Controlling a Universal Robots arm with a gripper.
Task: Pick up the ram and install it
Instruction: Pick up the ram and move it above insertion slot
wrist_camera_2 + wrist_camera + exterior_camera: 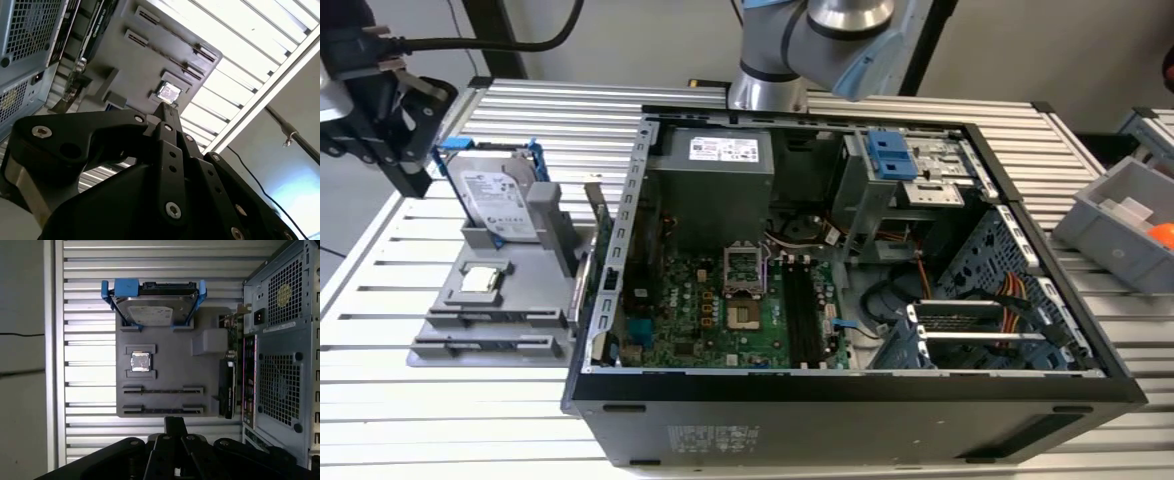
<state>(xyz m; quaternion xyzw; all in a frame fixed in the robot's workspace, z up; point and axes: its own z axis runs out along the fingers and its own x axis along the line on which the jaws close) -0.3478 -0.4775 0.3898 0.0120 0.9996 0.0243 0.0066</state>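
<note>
The ram stands in the gray tray. In the first wrist view its two long grooves read only as thin dark lines, parallel to the hard drive. My gripper hovers at the tray's edge, jaws drawn together, nothing visible between them.

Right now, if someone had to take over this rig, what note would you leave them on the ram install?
End effector: shut, nothing seen between its pads. It hovers near the gray fixture, toward the exterior view's left of the open case.
Ram: The fixture's two long holders each hold a thin stick on edge. A thin green board stands on edge at the fixture's side by the case and is a graphics card.
Done: no grasp shows. The motherboard's memory slots look empty.
Left: apparently both pick-up and seating.
</note>
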